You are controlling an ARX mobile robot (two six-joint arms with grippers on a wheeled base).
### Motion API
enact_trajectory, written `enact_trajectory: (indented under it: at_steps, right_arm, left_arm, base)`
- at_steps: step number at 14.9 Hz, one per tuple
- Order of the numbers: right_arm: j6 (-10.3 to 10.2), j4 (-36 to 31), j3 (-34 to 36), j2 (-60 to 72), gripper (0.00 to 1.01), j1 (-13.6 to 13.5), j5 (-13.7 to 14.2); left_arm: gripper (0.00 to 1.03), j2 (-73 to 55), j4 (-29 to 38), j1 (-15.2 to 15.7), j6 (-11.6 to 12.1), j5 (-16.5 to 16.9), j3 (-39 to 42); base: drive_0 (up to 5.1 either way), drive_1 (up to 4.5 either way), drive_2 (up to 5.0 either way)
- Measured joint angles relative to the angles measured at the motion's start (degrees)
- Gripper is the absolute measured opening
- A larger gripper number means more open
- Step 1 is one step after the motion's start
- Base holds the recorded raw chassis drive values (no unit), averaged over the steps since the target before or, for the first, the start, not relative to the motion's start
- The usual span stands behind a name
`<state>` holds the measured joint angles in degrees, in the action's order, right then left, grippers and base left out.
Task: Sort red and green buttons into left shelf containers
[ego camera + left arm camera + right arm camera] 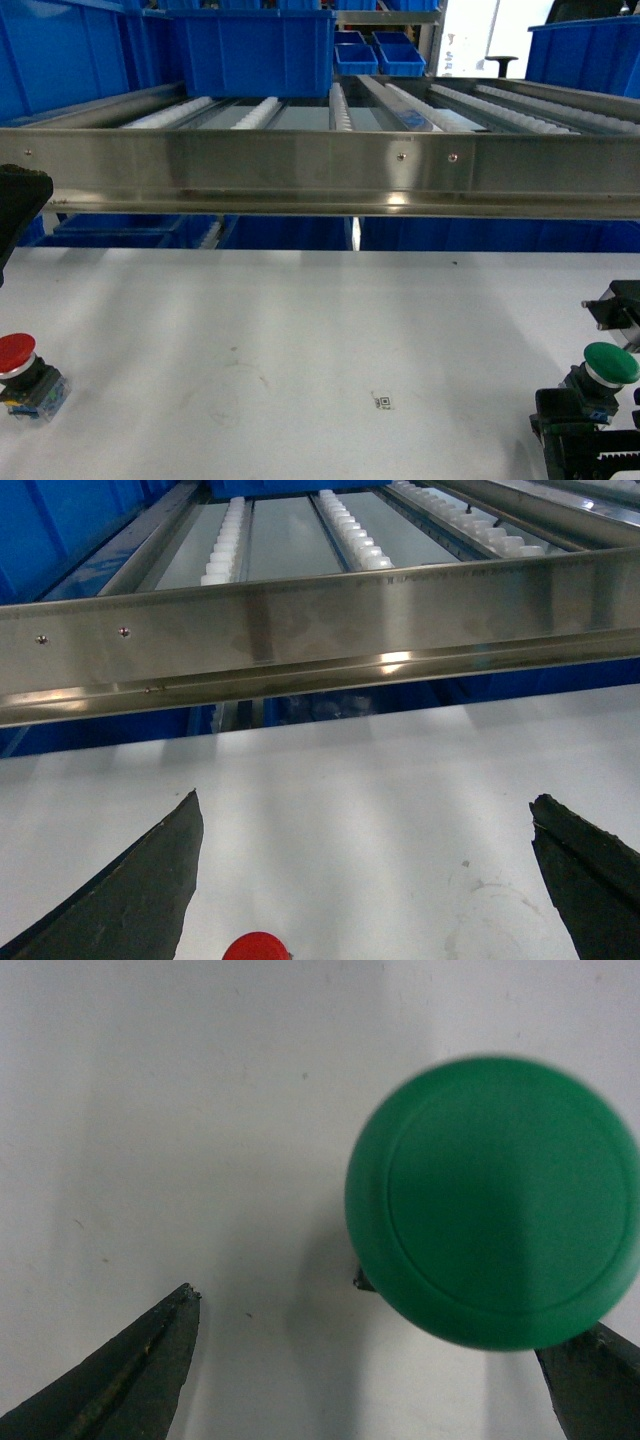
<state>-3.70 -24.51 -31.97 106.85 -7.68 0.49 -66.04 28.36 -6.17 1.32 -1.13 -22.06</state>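
Bright, even light — glare on steel rail (320, 170) — blurred green cap (492, 1200)

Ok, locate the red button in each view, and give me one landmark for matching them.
Head: red button at the far left edge, on the white table.
Left wrist: only its red cap shows, at the bottom edge, between the open jaws.
Right wrist: not in it; only the green button shows.
Shared landmark: the steel rail in head and left wrist views.

Green button's (492, 1200) body hidden beneath its blurred cap.
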Motion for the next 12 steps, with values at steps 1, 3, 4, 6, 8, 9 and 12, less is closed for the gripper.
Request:
enact_trajectory:
  at_steps: [1, 3, 4, 6, 8, 9, 12]
  right_arm:
    - [-0.33, 0.09, -0.02, 0.79, 0.98, 0.33, 0.07]
    - [-0.83, -0.72, -0.28, 0.83, 0.98, 0.98, -0.09]
    - [-1.11, -1.22, -0.57, 0.83, 0.98, 1.09, -0.28]
    - [-2.10, -1.14, -1.51, 0.83, 0.98, 1.27, -0.52]
    - [-2.75, -2.36, -1.77, 0.85, 0.98, 1.49, -0.48]
    - [-2.95, -3.04, -1.77, 1.05, 0.89, 1.75, -0.57]
    - [-3.39, -3.63, -1.55, 1.68, 0.58, 2.21, -1.14]
  left_arm:
    - [0.98, 0.00, 0.02, 0.00, 0.00, 0.00, 0.00]
    - [0.98, 0.00, 0.02, 0.00, 0.00, 0.00, 0.00]
    - [0.98, 0.00, 0.00, 0.00, 0.00, 0.00, 0.00]
    - [0.98, 0.00, 0.02, 0.00, 0.00, 0.00, 0.00]
    - [0.98, 0.00, 0.00, 0.00, 0.02, 0.00, 0.00]
    - [0.98, 0.00, 0.02, 0.00, 0.00, 0.00, 0.00]
    - [0.98, 0.00, 0.02, 0.00, 0.00, 0.00, 0.00]
  base:
    - [0.0, 0.00, 0.0]
    - [0.0, 0.00, 0.0]
    - [0.0, 0.00, 0.0]
    - [0.0, 0.00, 0.0]
    - [0.0, 0.00, 0.0]
    - [0.0, 0.00, 0.0]
    - [0.0, 0.00, 0.0]
